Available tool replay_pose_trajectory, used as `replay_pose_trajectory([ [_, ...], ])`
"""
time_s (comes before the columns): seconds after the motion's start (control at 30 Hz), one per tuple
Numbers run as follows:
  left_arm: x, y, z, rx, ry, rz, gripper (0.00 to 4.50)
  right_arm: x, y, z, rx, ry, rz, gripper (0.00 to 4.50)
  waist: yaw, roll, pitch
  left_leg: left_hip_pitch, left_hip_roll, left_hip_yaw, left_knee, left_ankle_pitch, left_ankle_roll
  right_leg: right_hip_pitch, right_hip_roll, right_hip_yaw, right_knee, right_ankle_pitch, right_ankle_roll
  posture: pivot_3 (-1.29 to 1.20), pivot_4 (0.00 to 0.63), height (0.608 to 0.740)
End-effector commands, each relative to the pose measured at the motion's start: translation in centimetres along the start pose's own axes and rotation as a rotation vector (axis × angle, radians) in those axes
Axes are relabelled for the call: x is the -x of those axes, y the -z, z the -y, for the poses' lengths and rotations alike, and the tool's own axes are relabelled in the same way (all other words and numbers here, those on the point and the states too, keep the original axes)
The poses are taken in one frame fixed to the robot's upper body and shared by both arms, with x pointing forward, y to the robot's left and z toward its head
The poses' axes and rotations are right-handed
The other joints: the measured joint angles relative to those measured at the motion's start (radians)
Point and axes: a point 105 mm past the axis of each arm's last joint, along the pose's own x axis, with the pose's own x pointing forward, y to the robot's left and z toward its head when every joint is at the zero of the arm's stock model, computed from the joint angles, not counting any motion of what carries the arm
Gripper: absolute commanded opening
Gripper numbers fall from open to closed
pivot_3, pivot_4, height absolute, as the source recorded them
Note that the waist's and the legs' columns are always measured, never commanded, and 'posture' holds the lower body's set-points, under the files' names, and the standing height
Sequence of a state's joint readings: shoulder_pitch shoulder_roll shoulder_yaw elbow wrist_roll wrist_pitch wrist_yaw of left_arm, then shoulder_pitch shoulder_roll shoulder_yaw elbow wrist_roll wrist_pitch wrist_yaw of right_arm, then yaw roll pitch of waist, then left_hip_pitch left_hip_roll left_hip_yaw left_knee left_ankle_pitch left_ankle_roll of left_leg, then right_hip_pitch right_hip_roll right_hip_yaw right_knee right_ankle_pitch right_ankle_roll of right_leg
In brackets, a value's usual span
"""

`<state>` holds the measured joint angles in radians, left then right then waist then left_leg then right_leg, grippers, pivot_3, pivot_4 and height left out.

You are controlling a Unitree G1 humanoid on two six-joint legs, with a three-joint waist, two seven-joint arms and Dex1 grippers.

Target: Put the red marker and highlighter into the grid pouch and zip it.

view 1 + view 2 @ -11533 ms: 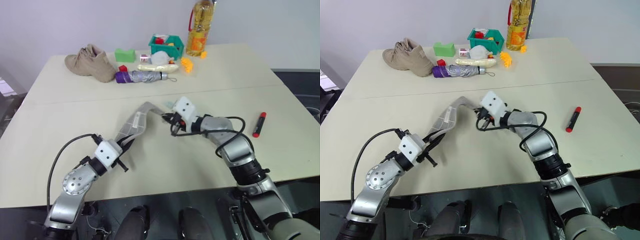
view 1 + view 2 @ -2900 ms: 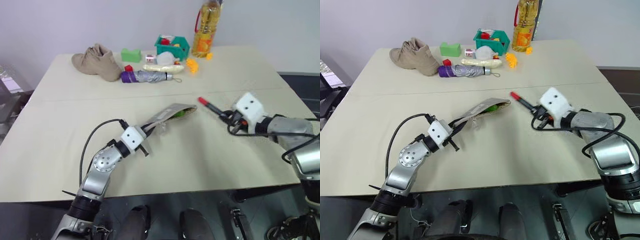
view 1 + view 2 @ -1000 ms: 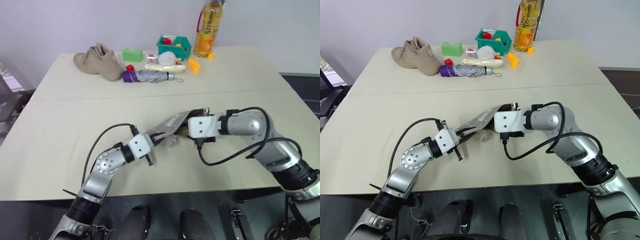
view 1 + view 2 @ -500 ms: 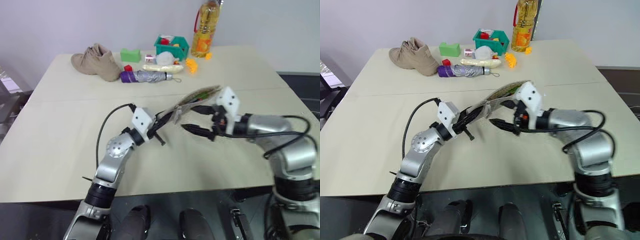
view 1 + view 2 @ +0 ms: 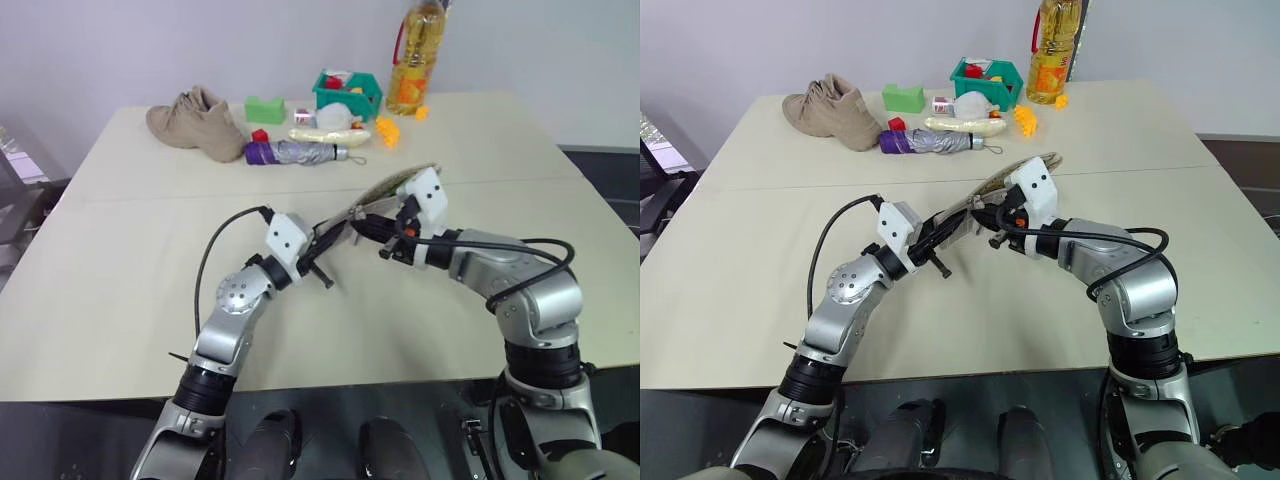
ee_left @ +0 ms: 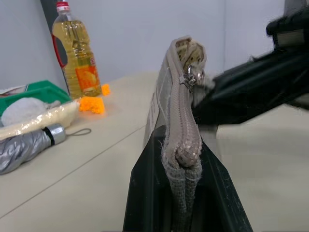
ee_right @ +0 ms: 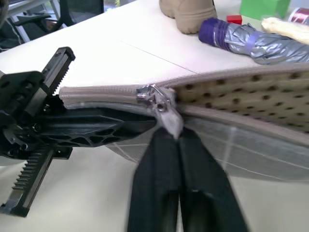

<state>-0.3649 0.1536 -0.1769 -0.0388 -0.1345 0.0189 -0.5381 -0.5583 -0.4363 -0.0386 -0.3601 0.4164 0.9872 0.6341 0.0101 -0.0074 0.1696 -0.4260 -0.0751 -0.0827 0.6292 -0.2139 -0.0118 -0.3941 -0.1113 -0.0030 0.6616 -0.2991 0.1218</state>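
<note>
Grid pouch (image 5: 385, 192): I have it lifted clear of the tabletop (image 5: 120, 260), mouth partly unzipped, in front of the folded umbrella (image 5: 295, 152).
Left gripper (image 5: 952, 226): my fingers are clamped on the pouch's closed end.
Right gripper (image 7: 166, 126): fingers pinched together on the zipper pull (image 7: 164, 113).
Marker and highlighter: I cannot see either.
</note>
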Motion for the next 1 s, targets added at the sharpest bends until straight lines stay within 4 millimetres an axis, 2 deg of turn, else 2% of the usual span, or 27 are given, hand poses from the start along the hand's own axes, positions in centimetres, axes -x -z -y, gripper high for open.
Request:
replay_pose_trajectory([
  [0.03,0.4,-0.8,-0.8,-0.081,-0.022,0.025,0.0,1.3,-1.8,1.7,0.054,0.064,0.048,0.03,0.0,0.0,0.0,0.0,0.0,0.0,0.0,0.0,0.0,0.0,0.0,0.0,0.0,0.0,0.0,0.0,0.15,0.739],
  [0.17,1.7,-0.1,-1.9,-0.149,-0.037,-0.019,0.0,3.6,-2.2,5.4,0.112,0.217,0.009,0.03,0.002,0.0,0.0,0.0,0.0,0.0,0.0,0.0,0.0,0.0,0.0,0.0,0.0,0.0,0.0,0.0,0.15,0.739],
  [0.3,3.2,0.5,-2.5,-0.177,-0.033,-0.056,0.0,6.2,-1.4,9.3,0.14,0.369,-0.063,0.03,0.001,0.0,0.0,0.0,0.0,0.001,0.0,0.0,0.0,0.0,0.0,0.0,-0.001,0.0,0.0,0.0,0.15,0.739],
  [0.37,3.7,0.7,-2.5,-0.183,-0.02,-0.068,0.0,6.7,-0.9,9.8,0.148,0.378,-0.084,0.03,0.0,0.0,0.0,0.0,0.0,0.001,-0.001,0.0,0.0,0.0,0.0,0.0,-0.001,0.0,0.0,0.0,0.15,0.739],
  [0.43,4.4,1.1,-2.2,-0.162,0.009,-0.087,0.0,6.6,0.0,9.1,0.171,0.329,-0.118,0.03,-0.004,0.0,0.0,0.0,0.001,0.001,-0.001,0.0,0.0,0.0,0.0,0.0,-0.001,0.0,0.0,0.0,0.15,0.739],
  [0.53,5.2,1.5,-2.2,-0.11,0.023,-0.111,1.03,6.6,1.0,7.8,0.19,0.245,-0.144,0.0,-0.006,0.0,0.0,0.0,0.001,0.001,-0.001,0.0,0.0,0.0,0.0,0.0,-0.001,0.0,0.0,0.0,0.15,0.739],
  [0.57,5.4,1.5,-2.1,-0.098,0.029,-0.119,1.52,6.6,1.3,7.6,0.184,0.225,-0.15,0.27,-0.006,0.0,0.0,0.0,0.001,0.001,-0.001,0.0,0.0,0.0,0.0,0.0,-0.001,0.0,0.0,0.0,0.15,0.739],
  [0.63,6.8,2.0,-2.8,-0.07,-0.01,-0.164,2.59,7.3,2.9,6.2,0.167,0.14,-0.191,0.92,-0.004,0.0,0.0,0.0,0.001,0.001,-0.001,0.0,0.0,0.0,0.0,0.0,-0.001,0.0,0.0,0.0,0.15,0.739],
  [0.73,9.3,2.5,-3.5,0.011,-0.084,-0.226,4.19,8.7,4.9,5.3,0.148,0.091,-0.225,2.48,-0.001,0.0,0.0,0.0,0.001,0.0,-0.001,-0.001,0.001,0.002,0.0,0.0,-0.003,0.0,0.0,0.0,0.15,0.739],
  [0.77,10.2,2.8,-3.7,0.036,-0.108,-0.252,4.21,9.2,5.4,5.4,0.148,0.1,-0.237,2.93,0.0,0.0,0.0,0.0,0.001,0.001,-0.001,-0.001,0.002,0.001,0.0,0.0,-0.004,0.0,0.0,0.0,0.15,0.739],
  [0.83,11.6,3.3,-4.0,0.061,-0.153,-0.297,4.21,9.9,6.2,5.7,0.137,0.118,-0.244,2.93,0.001,0.001,0.0,0.0,0.001,0.001,-0.001,-0.001,0.002,0.002,-0.001,0.0,-0.004,0.0,0.0,0.0,0.15,0.739],
  [0.9,13.9,4.0,-4.9,0.097,-0.263,-0.346,4.21,10.9,7.2,6.3,0.117,0.157,-0.233,2.93,0.002,0.001,0.0,0.0,0.001,0.001,-0.001,-0.001,0.002,0.002,-0.001,0.0,-0.004,0.0,0.0,0.0,0.15,0.739],
  [1.0,16.1,4.7,-5.6,0.13,-0.375,-0.39,4.21,11.6,7.3,7.1,0.121,0.216,-0.155,2.93,0.002,0.0,0.0,0.001,0.001,0.001,-0.001,-0.001,0.002,0.003,-0.001,0.0,-0.004,0.0,0.0,0.0,0.15,0.739],
])
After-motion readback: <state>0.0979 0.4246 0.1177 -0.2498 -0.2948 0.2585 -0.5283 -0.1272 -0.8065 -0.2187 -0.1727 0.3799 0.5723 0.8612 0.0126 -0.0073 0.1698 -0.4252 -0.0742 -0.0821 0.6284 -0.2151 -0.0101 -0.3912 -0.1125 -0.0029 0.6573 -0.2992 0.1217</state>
